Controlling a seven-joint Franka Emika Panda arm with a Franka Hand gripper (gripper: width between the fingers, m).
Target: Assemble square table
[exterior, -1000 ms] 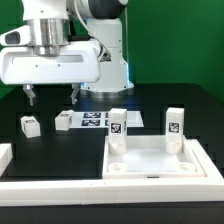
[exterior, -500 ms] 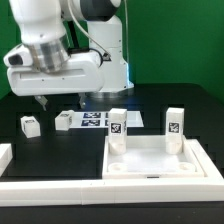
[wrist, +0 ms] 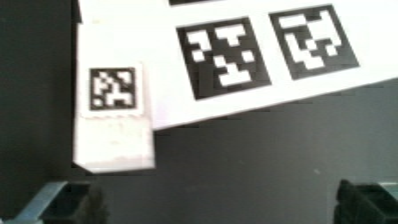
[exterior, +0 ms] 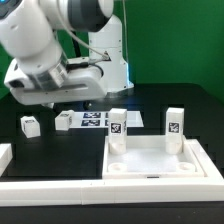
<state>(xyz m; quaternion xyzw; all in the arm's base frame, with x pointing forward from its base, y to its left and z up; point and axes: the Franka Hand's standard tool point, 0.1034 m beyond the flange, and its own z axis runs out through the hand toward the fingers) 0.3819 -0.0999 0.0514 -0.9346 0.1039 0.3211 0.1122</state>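
**Two legs seated, two left to fit**

Nearest the camera, the tabletop (exterior: pixel 158 172) lies rim-up, well apart from the fingers (wrist: pixel 63 200). Its far corner sockets hold one upright leg (exterior: pixel 117 122) and a second upright leg (exterior: pixel 175 122). The two near sockets look empty, so about half the fitting appears done. Farther back, one loose leg (exterior: pixel 29 126) lies off to the side of the fingers. The other loose leg (wrist: pixel 116 115) lies just beyond them, against the marker board (wrist: pixel 267 92). The gripper (exterior: pixel 65 103) hovers above, spread fully wide and gripping nothing.
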